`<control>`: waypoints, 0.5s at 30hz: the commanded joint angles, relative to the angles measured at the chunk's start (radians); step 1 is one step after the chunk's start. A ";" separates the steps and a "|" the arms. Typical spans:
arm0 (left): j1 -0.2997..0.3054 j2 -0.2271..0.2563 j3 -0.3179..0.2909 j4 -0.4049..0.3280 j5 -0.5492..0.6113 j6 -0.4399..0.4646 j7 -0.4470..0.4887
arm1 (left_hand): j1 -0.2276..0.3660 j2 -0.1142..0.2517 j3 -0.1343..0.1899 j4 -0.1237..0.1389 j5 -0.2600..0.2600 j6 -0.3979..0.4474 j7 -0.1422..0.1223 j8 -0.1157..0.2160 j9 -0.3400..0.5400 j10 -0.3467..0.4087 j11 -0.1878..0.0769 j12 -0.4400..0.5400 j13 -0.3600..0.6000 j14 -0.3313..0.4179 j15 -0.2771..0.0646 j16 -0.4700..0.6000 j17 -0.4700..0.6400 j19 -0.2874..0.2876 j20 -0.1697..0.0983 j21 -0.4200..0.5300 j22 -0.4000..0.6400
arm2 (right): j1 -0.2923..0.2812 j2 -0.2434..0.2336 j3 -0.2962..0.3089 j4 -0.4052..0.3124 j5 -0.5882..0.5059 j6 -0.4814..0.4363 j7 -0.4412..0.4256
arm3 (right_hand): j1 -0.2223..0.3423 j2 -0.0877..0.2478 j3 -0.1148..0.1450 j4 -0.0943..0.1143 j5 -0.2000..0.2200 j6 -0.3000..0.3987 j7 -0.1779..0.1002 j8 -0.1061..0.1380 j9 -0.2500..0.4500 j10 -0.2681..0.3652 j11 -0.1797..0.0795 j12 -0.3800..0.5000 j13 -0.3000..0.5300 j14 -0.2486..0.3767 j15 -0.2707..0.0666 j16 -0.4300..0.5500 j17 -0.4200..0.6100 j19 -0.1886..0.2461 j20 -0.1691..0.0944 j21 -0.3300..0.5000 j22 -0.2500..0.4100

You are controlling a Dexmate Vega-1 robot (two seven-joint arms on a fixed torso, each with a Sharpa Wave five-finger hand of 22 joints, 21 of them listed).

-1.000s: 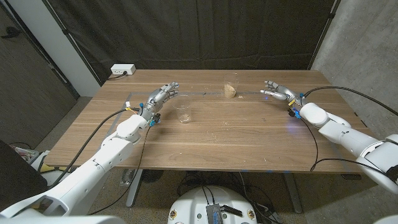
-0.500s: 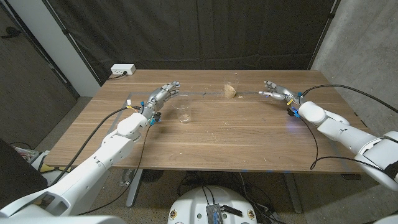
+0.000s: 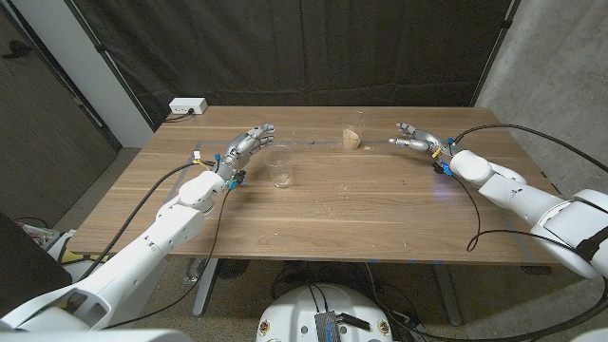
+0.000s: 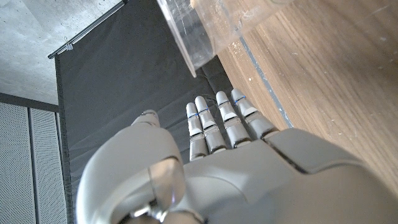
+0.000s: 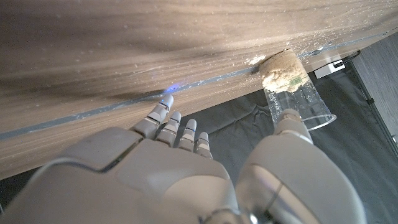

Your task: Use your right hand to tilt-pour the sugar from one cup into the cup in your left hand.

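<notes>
Across the middle of the head view, the wooden counter (image 3: 323, 204) is being occupied by two clear cups, neither of which is being held yet. The whole task is judged to be still ahead: grasping both cups, lifting, and pouring. The left hand (image 3: 249, 144) is being held left of centre, fingers spread and holding nothing, just beside the empty cup (image 3: 279, 169). The right hand (image 3: 416, 140) is being held at upper right, fingers likewise apart and holding nothing, near but clear of the sugar cup (image 3: 354, 132), which is standing upright at upper centre with sugar (image 5: 281, 70) lying in its bottom.
</notes>
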 commanded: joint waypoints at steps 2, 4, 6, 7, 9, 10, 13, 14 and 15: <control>-0.010 -0.007 -0.001 0.028 -0.015 -0.014 -0.022 | 0.003 -0.004 0.010 0.001 0.003 0.011 0.000 0.001 0.001 0.011 0.000 0.000 0.002 0.008 -0.106 0.004 0.000 0.002 0.000 0.001 0.003 | -0.026 -0.034 0.013 -0.136 0.006 -0.092 0.014 | -0.005 0.001 0.004 -0.004 0.005 -0.009 0.003 0.008 -0.001 -0.004 0.001 0.006 0.003 -0.005 -0.061 0.008 0.001 -0.011 0.004 -0.007 0.002; -0.011 -0.009 -0.002 0.034 -0.017 -0.018 -0.023 | 0.003 -0.004 0.011 0.001 0.003 0.011 0.000 0.001 0.001 0.012 0.001 0.001 0.002 0.007 -0.106 0.004 0.000 0.002 0.000 0.001 0.003 | -0.027 -0.035 0.015 -0.145 0.002 -0.097 0.013 | -0.005 0.002 0.004 -0.004 0.005 -0.006 0.002 0.010 -0.001 -0.002 0.002 0.008 0.003 -0.005 -0.061 0.008 0.001 -0.011 0.003 -0.008 0.002; -0.013 -0.012 -0.002 0.040 -0.018 -0.021 -0.025 | 0.003 -0.004 0.011 0.001 0.003 0.011 -0.001 0.001 0.001 0.014 0.000 0.001 0.002 0.007 -0.106 0.004 0.000 0.002 0.000 0.001 0.002 | -0.028 -0.031 0.016 -0.149 0.001 -0.101 0.013 | -0.005 0.003 0.004 -0.004 0.005 -0.004 0.004 0.011 -0.001 -0.001 0.001 0.009 0.003 -0.005 -0.062 0.009 0.001 -0.012 0.003 -0.008 0.002; -0.013 -0.013 -0.001 0.043 -0.018 -0.023 -0.026 | 0.002 -0.004 0.012 0.001 0.003 0.011 -0.001 0.001 0.001 0.013 0.001 0.001 0.002 0.008 -0.106 0.004 -0.001 0.001 0.000 0.001 0.002 | -0.027 -0.029 0.016 -0.148 -0.001 -0.101 0.014 | -0.005 0.004 0.004 -0.004 0.004 -0.003 0.004 0.012 -0.001 -0.001 0.000 0.010 0.003 -0.004 -0.062 0.010 0.001 -0.012 0.003 -0.008 0.002; -0.015 -0.015 0.000 0.048 -0.020 -0.024 -0.030 | 0.002 -0.004 0.012 0.000 0.003 0.012 0.000 0.001 0.001 0.011 0.001 0.000 0.002 0.008 -0.106 0.004 -0.001 0.001 0.000 0.000 0.002 | -0.026 -0.021 0.016 -0.145 -0.002 -0.103 0.013 | -0.005 0.005 0.005 -0.004 0.004 0.000 0.004 0.014 -0.001 0.000 0.001 0.011 0.003 -0.004 -0.063 0.011 0.001 -0.012 0.003 -0.008 0.002; -0.015 -0.016 0.000 0.050 -0.021 -0.025 -0.032 | 0.002 -0.004 0.012 0.000 0.003 0.012 0.000 0.001 0.001 0.011 0.001 0.000 0.002 0.009 -0.106 0.004 -0.001 0.000 -0.001 0.000 0.002 | -0.024 -0.017 0.016 -0.141 -0.001 -0.104 0.015 | -0.005 0.005 0.005 -0.004 0.004 0.000 0.003 0.014 -0.001 0.001 0.000 0.012 0.003 -0.004 -0.063 0.011 0.001 -0.012 0.003 -0.009 0.002; -0.018 -0.016 0.001 0.055 -0.022 -0.024 -0.036 | 0.001 -0.004 0.013 0.000 0.003 0.011 0.000 0.001 0.000 0.014 0.000 0.001 0.002 0.009 -0.106 0.004 -0.002 0.000 -0.001 0.000 0.002 | -0.014 -0.003 0.012 -0.124 -0.003 -0.103 0.018 | -0.004 0.006 0.006 -0.005 0.003 0.001 0.004 0.015 -0.001 -0.002 0.002 0.012 0.002 -0.005 -0.061 0.012 0.000 -0.012 0.003 -0.009 0.003; -0.019 -0.015 0.001 0.057 -0.022 -0.024 -0.038 | 0.001 -0.005 0.013 0.000 0.003 0.013 0.002 0.001 0.000 0.014 0.001 0.000 0.002 0.010 -0.106 0.005 -0.002 0.000 -0.001 0.000 0.002 | -0.010 0.001 0.010 -0.116 -0.004 -0.102 0.020 | -0.004 0.007 0.006 -0.005 0.003 0.001 0.004 0.016 -0.001 -0.003 0.002 0.012 0.002 -0.006 -0.061 0.011 0.000 -0.012 0.003 -0.009 0.003; -0.020 -0.015 0.001 0.060 -0.023 -0.027 -0.040 | 0.001 -0.005 0.013 0.000 0.003 0.013 0.001 0.001 0.000 0.014 0.001 0.001 0.002 0.010 -0.106 0.005 -0.002 -0.001 -0.001 0.000 0.002 | -0.006 0.006 0.008 -0.108 -0.005 -0.100 0.021 | -0.004 0.007 0.006 -0.005 0.003 0.000 0.005 0.015 -0.001 -0.003 0.002 0.012 0.002 -0.006 -0.061 0.012 0.000 -0.013 0.004 -0.010 0.003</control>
